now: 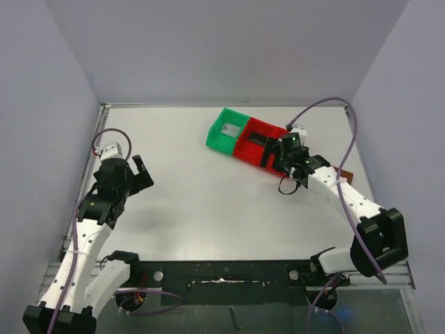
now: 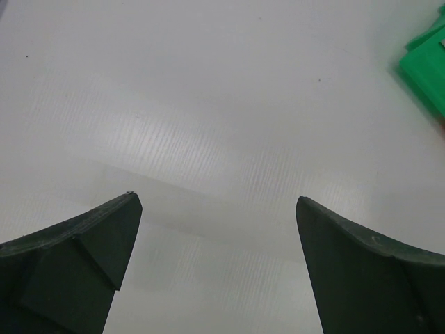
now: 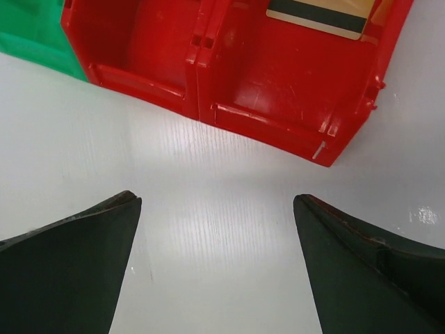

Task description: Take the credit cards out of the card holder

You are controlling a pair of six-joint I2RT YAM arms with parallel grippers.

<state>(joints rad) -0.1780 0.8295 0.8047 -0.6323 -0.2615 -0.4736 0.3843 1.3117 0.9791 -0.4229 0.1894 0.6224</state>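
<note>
Right tool (image 3: 217, 209), wide open and empty like the left tool (image 2: 217, 209), hovers beside the red bin (image 3: 271, 125) containing a gold card (image 3: 320, 17). The card holder (image 1: 346, 174), apparently the brown patch by the right edge of the table (image 1: 208, 209), risks being swept by that arm (image 1: 341, 195).

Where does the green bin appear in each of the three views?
Top external: the green bin sits upper centre, against the red bin on its right.
Left wrist: the green bin shows only as a corner at the upper right edge.
Right wrist: its corner is at the upper left, beside the red bin.
Shared landmark: the white table.
</note>
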